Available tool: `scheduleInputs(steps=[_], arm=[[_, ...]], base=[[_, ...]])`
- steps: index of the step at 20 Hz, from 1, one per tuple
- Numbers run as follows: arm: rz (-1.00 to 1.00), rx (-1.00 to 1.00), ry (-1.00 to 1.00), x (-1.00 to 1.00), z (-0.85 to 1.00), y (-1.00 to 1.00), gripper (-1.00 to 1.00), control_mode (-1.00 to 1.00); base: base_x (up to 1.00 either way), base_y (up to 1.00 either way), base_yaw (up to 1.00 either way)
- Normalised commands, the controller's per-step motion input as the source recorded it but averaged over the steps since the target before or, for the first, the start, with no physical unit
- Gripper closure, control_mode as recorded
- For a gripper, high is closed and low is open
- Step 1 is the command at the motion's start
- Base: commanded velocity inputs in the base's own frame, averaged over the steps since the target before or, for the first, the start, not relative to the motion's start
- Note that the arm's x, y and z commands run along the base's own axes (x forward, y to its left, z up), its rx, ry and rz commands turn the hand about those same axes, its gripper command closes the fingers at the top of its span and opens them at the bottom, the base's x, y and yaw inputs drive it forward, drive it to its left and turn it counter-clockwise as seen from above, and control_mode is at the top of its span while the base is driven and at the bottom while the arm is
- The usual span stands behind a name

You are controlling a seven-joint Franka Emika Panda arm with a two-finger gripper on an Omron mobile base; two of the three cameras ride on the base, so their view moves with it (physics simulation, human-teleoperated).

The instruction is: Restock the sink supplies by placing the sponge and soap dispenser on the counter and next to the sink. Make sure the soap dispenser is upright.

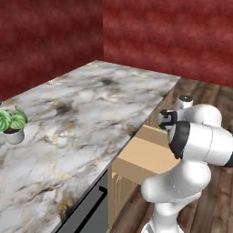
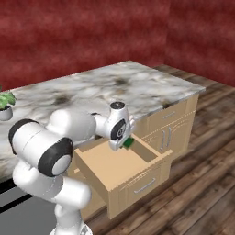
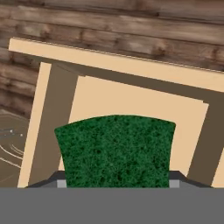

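Claw [image 2: 125,143] grips sponge [image 3: 116,151] over open wooden drawer [image 2: 120,168]; green coarse-textured rectangular block, long axis across the fingers, broad face toward hand camera.

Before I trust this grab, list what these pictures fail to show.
- Gripper jaws: in the right base view the white hand covers them; in the hand view the flat green rectangular sponge fills the space between them, so contact cannot be told.
- Sponge in the right base view: just a green corner past the hand, over the open light wooden drawer.
- Drawer interior: in the left base view the arm blocks its far part.
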Motion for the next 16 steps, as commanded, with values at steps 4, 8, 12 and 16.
scheduleInputs(steps=[4,8,12,16], arm=[[0.0,0.0,0.01,-0.42,1.0,0.0,1.0,-1.0],[0.0,0.0,0.04,-0.43,1.0,0.04,1.0,-1.0],[0.0,-0.03,0.12,-0.32,0.49,0.44,1.0,-1.0],[0.0,-0.06,0.05,-0.24,-0.03,0.5,1.0,-1.0]], base=[[0.0,0.0,0.0],[0.0,0.0,0.0],[0.0,0.0,0.0],[0.0,0.0,0.0]])
